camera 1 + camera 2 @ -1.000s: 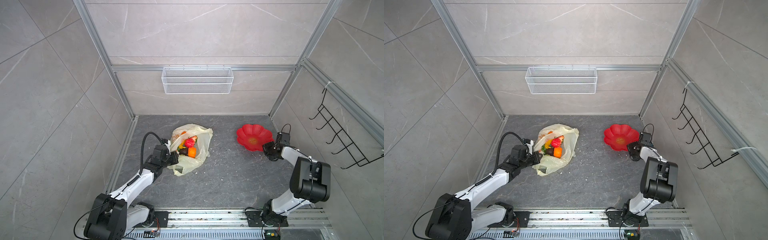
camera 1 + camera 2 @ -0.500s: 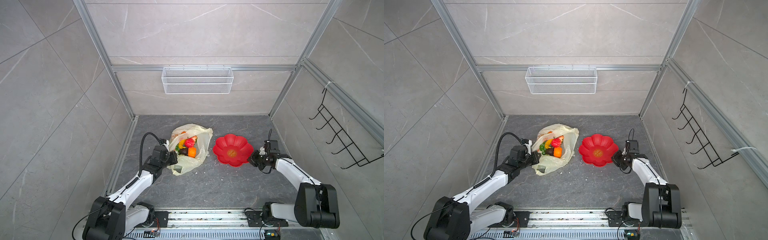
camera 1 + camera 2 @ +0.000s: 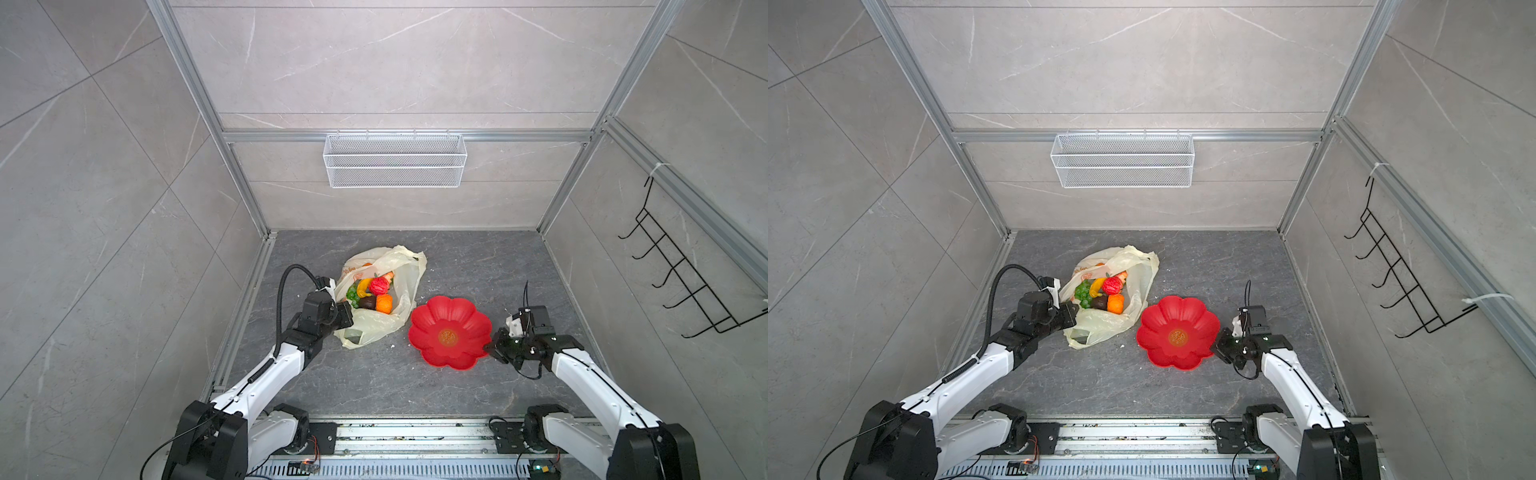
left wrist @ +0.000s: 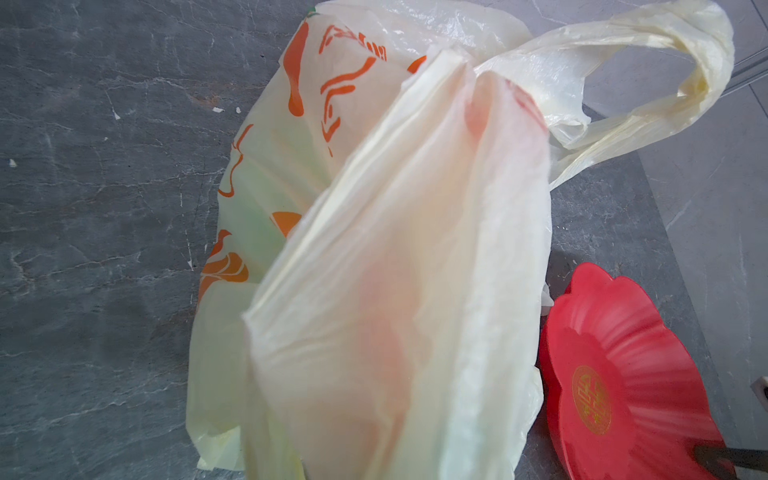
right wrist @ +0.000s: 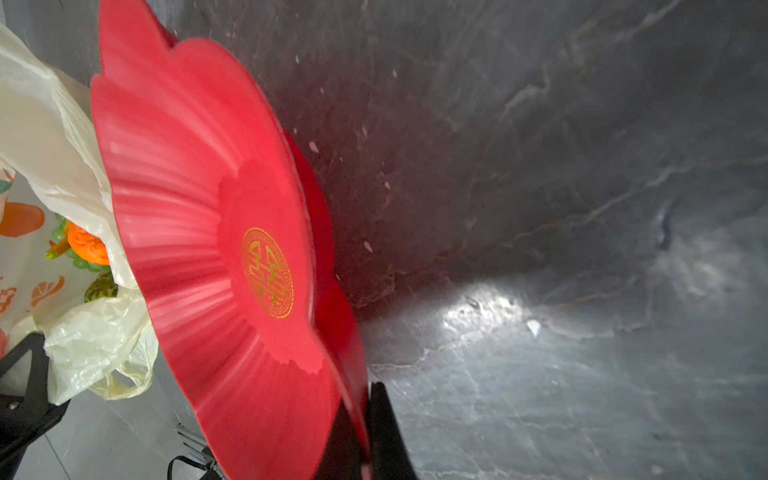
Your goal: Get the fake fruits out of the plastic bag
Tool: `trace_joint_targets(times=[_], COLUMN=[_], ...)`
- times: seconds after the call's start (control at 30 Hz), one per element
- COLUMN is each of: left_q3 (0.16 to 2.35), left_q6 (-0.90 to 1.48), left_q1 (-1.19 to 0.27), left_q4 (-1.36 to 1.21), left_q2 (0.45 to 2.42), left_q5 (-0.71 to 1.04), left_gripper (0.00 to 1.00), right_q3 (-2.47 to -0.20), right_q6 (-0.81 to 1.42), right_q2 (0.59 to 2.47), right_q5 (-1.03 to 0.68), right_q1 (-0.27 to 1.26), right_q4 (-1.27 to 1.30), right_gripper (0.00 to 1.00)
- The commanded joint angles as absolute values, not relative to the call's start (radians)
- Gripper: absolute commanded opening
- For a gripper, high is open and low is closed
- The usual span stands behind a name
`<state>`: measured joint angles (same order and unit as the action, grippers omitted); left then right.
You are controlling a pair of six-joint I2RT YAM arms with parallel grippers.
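Staging before the first pick: your left gripper [image 3: 347, 315] pinches the near-left edge of the plastic bag [image 3: 409, 270], the fake fruits [image 3: 370, 293] heaped inside, left of centre, while your right gripper [image 3: 491, 345] clamps the right rim of the red flower-shaped dish [image 3: 436, 318] just beside the bag, so your next move is probably to let the dish go and reach in.

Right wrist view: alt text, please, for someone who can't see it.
The right gripper is shut on the rim of the red flower-shaped dish, which has a gold emblem at its centre. Beyond it the plastic bag lies open, fake fruits showing, on a dark grey tabletop.
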<state>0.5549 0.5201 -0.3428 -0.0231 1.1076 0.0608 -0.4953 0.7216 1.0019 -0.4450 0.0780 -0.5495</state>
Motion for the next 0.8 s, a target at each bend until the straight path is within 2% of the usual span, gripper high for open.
trace_joint_targets(times=[0.0,0.2,0.27,0.33,0.43,0.57,0.7,0.77], left_q3=[0.553,0.551,0.550,0.549,0.543,0.540,0.548,0.551], left_q6=[0.495,0.492,0.494,0.494,0.494,0.494,0.511,0.523], left_q1=[-0.344,-0.345,-0.344,-0.344,-0.344,-0.344,-0.344,-0.344], left_q4=[-0.035,-0.040,-0.040,-0.040,-0.041,-0.031,-0.008,0.006], left_q2=[1.116,1.119,1.115,1.109,1.096,1.091,1.103,1.110], left_q5=[0.041,0.040,0.044,0.045,0.044,0.043,0.053,0.051], left_gripper=[0.00,0.00,0.00,0.00,0.00,0.00,0.00,0.08], right_q3=[-0.468,-0.460,-0.472,-0.487,-0.516,-0.578,-0.679,-0.746], right_q6=[0.729,0.711,0.704,0.697,0.691,0.684,0.680,0.707], right_q2=[0.958,0.973,0.980,0.979,0.974,0.956,0.934,0.938], right_q5=[-0.484,-0.479,-0.468,-0.451,-0.431,-0.368,-0.243,-0.165], right_q1=[0.097,0.114,0.116,0.117,0.118,0.120,0.134,0.153], right_q4=[-0.554,-0.562,-0.569,-0.578,-0.599,-0.656,-0.734,-0.747], right_gripper=[0.06,0.08,0.17,0.35,0.50,0.59,0.63,0.64])
